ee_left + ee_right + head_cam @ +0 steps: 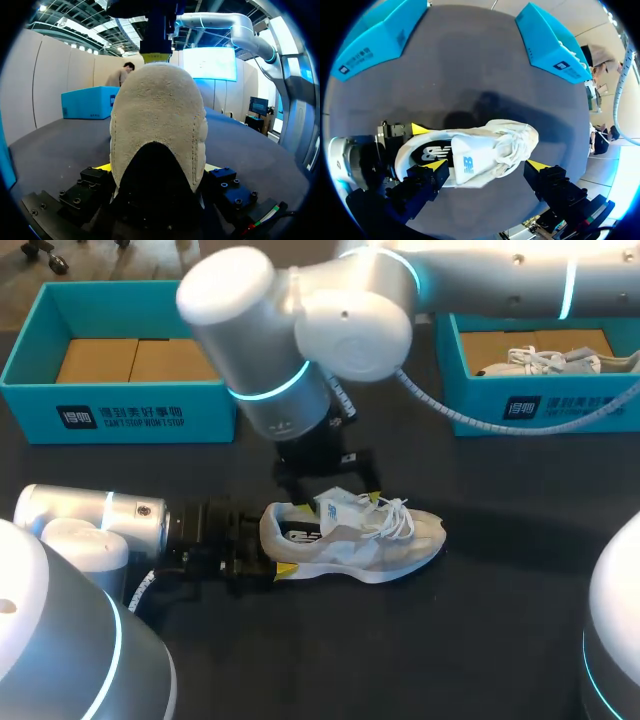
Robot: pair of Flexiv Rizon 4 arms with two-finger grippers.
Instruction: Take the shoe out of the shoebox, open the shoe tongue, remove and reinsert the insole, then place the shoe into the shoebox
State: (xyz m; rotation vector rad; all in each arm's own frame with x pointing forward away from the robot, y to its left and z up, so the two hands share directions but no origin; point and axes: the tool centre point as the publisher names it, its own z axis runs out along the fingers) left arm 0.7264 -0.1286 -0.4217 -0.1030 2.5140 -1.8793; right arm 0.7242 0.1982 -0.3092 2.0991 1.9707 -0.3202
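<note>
Two arms meet at the white shoe (365,540), which stands on its sole on the dark table (490,640), between a blue box (120,412) and a second box (520,405). The left gripper (262,552) lies low and level, its fingers clamped on both sides of the heel. The right gripper (325,468) points straight down over the tongue, fingers spread apart.

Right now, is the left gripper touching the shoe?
Touching. The left wrist view shows the left gripper with the heel of the shoe wedged between its fingertips, pressed against both.
</note>
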